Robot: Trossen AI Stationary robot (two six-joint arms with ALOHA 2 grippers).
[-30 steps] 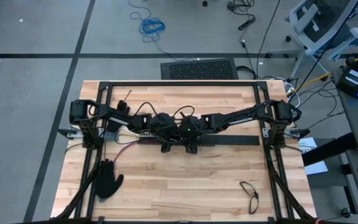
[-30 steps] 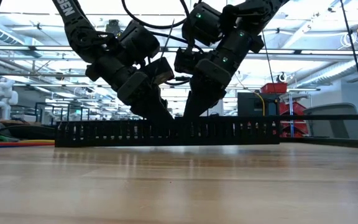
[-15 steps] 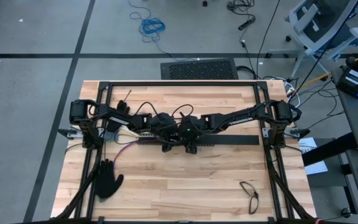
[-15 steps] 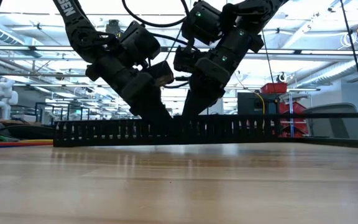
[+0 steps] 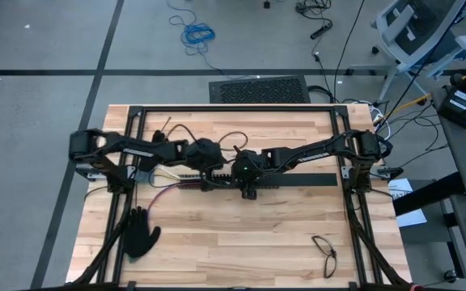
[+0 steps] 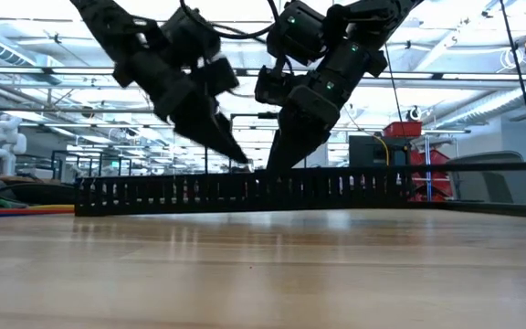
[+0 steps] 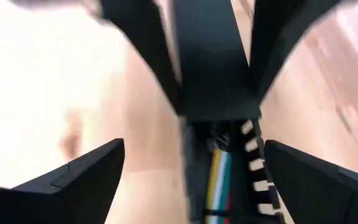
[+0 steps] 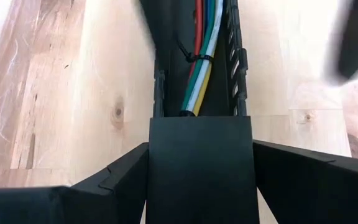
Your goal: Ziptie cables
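A long black slotted bar (image 5: 298, 181) lies across the middle of the table, and its open channel holds the cables (image 8: 201, 68): red, blue, green, white and yellow wires. A thin dark ziptie (image 8: 194, 57) is looped round them. More of the cables (image 5: 164, 179) trail out of the bar's left end. My right gripper (image 5: 249, 192) straddles the bar, and its fingers (image 8: 104, 186) flank the bar's flat-topped stretch. My left gripper (image 7: 194, 180) hangs open above the channel (image 7: 219, 180), a little left of the right gripper and clear of the bar in the low view (image 6: 236, 157). My right gripper has the black bar's flat-topped stretch (image 8: 157, 162) between its two fingers, one on each long side. The fingers slant down from the table's right side and point along the bar. The bar rests on the table.
A black glove (image 5: 140, 233) lies near the front left, and another dark glove (image 5: 158, 141) lies behind the left arm. A small dark wire loop (image 5: 324, 252) lies at the front right. Black frame rails (image 5: 233, 107) run round the table's edges.
My left gripper has opened wide, risen off the bar and drawn back toward the table's left edge. The bar and the cables have stayed where they were.
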